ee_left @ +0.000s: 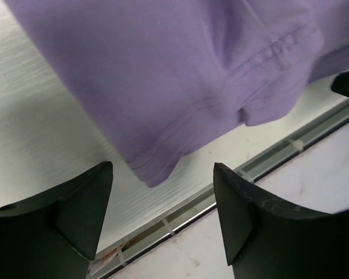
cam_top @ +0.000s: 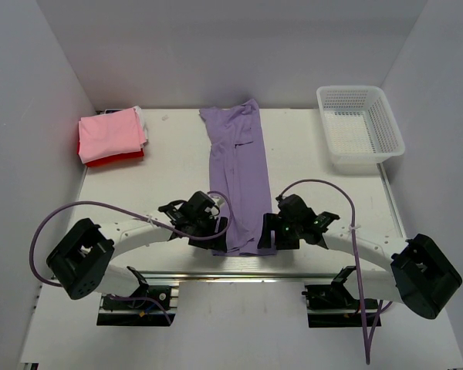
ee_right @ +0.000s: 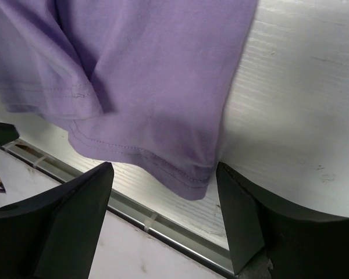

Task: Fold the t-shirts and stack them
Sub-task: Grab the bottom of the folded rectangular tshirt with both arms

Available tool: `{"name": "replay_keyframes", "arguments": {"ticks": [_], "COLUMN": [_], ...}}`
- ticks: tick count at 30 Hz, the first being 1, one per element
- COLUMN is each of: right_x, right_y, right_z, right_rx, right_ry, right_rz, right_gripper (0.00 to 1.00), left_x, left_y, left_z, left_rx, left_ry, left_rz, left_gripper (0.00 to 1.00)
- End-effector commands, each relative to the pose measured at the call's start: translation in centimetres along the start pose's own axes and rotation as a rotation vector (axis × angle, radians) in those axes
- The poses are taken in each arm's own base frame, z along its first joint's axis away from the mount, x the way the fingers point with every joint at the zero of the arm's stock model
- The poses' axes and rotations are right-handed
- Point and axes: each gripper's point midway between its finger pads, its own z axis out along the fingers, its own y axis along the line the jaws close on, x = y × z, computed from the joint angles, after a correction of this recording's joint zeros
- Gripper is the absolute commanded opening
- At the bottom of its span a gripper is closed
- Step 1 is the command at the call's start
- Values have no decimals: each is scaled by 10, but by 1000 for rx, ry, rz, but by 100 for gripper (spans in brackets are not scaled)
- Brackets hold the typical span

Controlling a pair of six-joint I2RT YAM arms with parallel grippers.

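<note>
A lavender t-shirt lies folded lengthwise as a long strip down the middle of the table, its hem at the near edge. A folded pink t-shirt rests on a red one at the back left. My left gripper hovers at the hem's left corner and my right gripper at its right corner. In the left wrist view the gripper is open, and the lavender hem corner lies just beyond its tips. In the right wrist view the gripper is open just short of the hem corner.
A white mesh basket stands at the back right. The table's metal edge rail runs just below the hem, and it also shows in the right wrist view. White walls close in the left, back and right sides.
</note>
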Motion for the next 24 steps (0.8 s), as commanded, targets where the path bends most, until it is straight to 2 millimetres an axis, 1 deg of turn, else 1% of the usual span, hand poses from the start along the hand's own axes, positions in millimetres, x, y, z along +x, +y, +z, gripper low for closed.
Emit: {"name": "replay_keyframes", "arguments": {"ticks": [1,3,4,5,7,8,9,11,12,13,14,15,17,18,20,22,24], "right_x": [6,6,4,7,9,9,10,12,13,13,15,14,16,14,9,1,-6], "right_y": [0,-1,-1,-3,-6,-8,-8,-10,-10,-10,-11,-9,-11,-9,-3,8,15], "right_z": [3,4,4,5,6,6,6,5,4,2,0,-2,-6,-8,-13,-19,-23], "right_rx": [-15,-9,-10,-5,9,13,15,16,18,14,16,10,13,9,-20,-65,-79], "right_ry": [14,12,7,17,19,19,19,15,15,8,14,6,7,-2,-26,-47,-61], "right_rz": [32,38,34,39,46,51,57,63,69,68,70,68,62,63,40,13,-12], "right_gripper": [77,74,74,74,73,70,60,50,31,21,12,0,0,0,0,0,0], "left_x": [5,3,4,5,12,11,15,20,18,18,19,17,13,13,11,6,-5], "left_y": [14,11,13,10,14,14,14,17,18,17,17,14,8,1,-8,-14,-24], "left_z": [3,10,14,17,23,26,25,24,22,19,16,11,5,2,-6,-10,-18], "left_rx": [-73,-64,-68,-64,-74,-79,-82,-94,-102,-101,-100,-88,-61,-30,20,46,70], "left_ry": [-13,-19,-12,-9,16,24,36,57,47,44,43,23,-3,-4,-25,-50,-88], "left_rz": [0,11,9,19,36,34,51,46,48,48,48,53,60,63,73,81,91], "left_gripper": [78,71,69,67,56,49,34,18,10,0,0,0,0,0,0,0,0]}}
